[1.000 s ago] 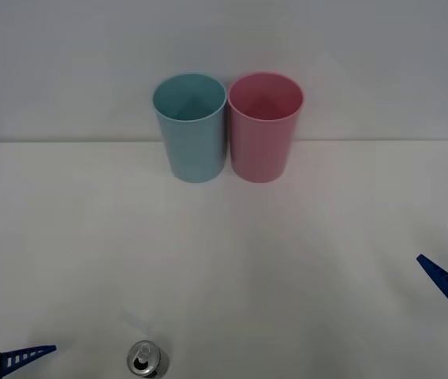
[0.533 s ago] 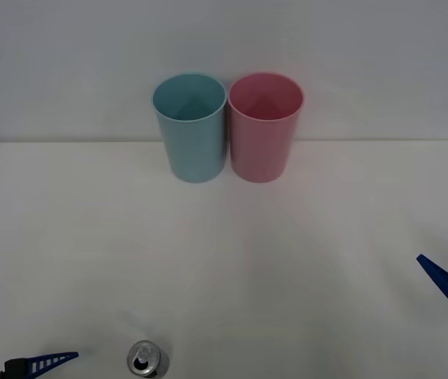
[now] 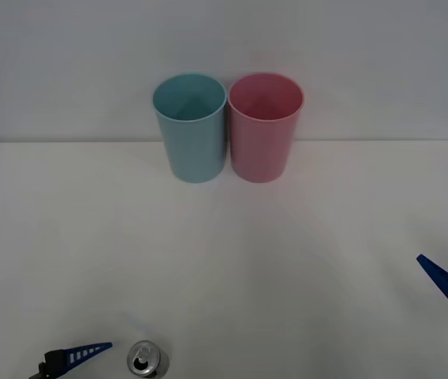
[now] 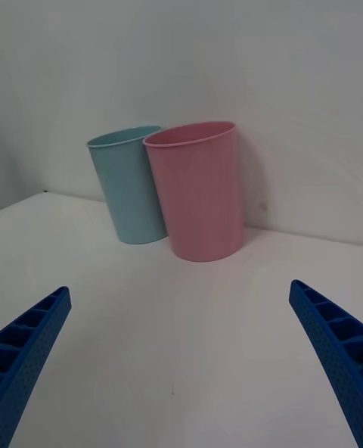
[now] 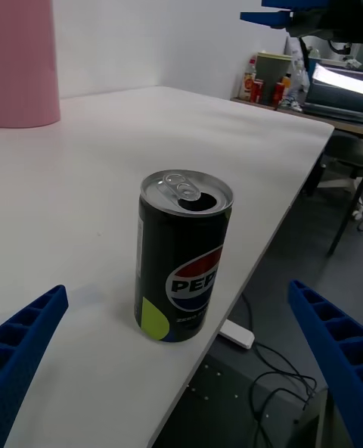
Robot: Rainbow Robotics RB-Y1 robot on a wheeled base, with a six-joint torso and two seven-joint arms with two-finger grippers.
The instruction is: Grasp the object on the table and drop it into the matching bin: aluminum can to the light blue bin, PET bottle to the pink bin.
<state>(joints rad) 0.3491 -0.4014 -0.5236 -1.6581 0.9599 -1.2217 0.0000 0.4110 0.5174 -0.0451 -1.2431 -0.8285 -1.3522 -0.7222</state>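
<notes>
One can (image 5: pixel 183 255) stands upright at your table's (image 3: pixel 224 253) near edge, just beside your left gripper (image 5: pixel 181 387), fingers spread, apparently not touching; right gripper (image 4: pixel 181 365) hangs spread, well apart.

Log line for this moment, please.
phase: approach | left gripper: jaws open, beside Pepsi can | can: upright, table near edge | right gripper: open, idle at right

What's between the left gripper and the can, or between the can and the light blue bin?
Nothing visible. The left gripper sits just beside the can at the table's near edge, jaws open, bare surface between them. From the can to the light blue bin at the far edge is bare tabletop too; the pink bin stands beside that route, not across it.
</notes>
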